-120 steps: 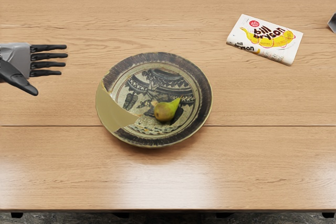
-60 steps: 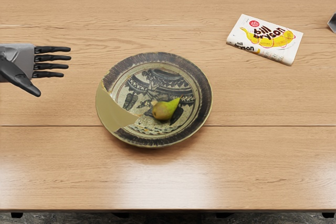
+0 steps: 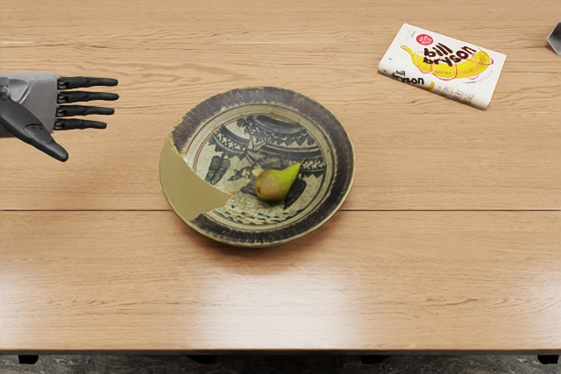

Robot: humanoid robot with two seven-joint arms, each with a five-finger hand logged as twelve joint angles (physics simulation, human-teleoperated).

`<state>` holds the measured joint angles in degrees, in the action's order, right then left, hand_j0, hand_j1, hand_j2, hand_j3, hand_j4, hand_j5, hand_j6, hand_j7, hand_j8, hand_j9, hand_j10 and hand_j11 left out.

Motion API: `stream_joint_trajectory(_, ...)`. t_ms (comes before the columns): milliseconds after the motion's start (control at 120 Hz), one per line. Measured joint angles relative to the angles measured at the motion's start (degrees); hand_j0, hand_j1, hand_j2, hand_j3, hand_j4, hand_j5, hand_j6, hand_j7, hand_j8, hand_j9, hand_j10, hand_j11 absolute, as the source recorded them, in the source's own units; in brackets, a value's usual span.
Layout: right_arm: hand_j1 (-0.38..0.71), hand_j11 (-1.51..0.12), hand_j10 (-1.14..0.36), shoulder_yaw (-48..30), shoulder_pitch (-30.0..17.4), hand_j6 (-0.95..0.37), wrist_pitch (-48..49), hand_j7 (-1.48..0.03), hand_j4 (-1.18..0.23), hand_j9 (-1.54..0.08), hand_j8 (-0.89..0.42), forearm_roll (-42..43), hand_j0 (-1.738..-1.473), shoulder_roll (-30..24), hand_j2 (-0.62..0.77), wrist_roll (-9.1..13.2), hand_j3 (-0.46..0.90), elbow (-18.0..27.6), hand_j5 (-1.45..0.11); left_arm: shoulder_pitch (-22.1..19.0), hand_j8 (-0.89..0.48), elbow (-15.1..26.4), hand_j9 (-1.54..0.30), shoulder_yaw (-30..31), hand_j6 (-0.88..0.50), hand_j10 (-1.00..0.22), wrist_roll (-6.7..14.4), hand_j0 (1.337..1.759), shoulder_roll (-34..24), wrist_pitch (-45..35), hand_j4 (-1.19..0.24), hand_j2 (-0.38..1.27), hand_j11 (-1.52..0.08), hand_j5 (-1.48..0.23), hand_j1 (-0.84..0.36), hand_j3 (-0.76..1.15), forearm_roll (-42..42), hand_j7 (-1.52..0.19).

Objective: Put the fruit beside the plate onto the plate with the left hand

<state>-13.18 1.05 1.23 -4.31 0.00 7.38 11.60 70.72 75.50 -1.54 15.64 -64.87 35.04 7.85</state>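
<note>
Pear (image 3: 276, 183) lies on its side inside the plate (image 3: 344, 166), just below the middle of the frame, its narrow end pointing up and right, so you can judge the placing done. Your left hand (image 3: 54, 109) hovers at the left edge of the frame, well apart from the plate, fingers straight, thumb angled down, holding nothing. For a clean exit, draw the hand out leftward and level above the surface (image 3: 280, 295). Avoid the rim, since a knock could roll the fruit.

The pear (image 3: 277, 183) lies on the plate (image 3: 337, 142), the hand (image 3: 54, 109) well left of the plate, the book (image 3: 442, 66) behind it to the right.
</note>
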Motion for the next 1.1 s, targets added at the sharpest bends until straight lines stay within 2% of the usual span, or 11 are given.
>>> stream_joint_trajectory(1100, -0.32, -0.04, -0.03, 0.0, 0.0, -0.03, 0.0, -0.04, -0.03, -0.04, -0.03, 0.0, -1.658, 0.0, -0.01, 0.0, 0.00, 0.0, -0.04, 0.0, 0.00, 0.0, 0.00, 0.0, 0.00, 0.00, 0.0, 1.658, 0.0, 0.0, 0.00, 0.00, 0.00, 0.00, 0.35, 0.00, 0.0, 0.00)
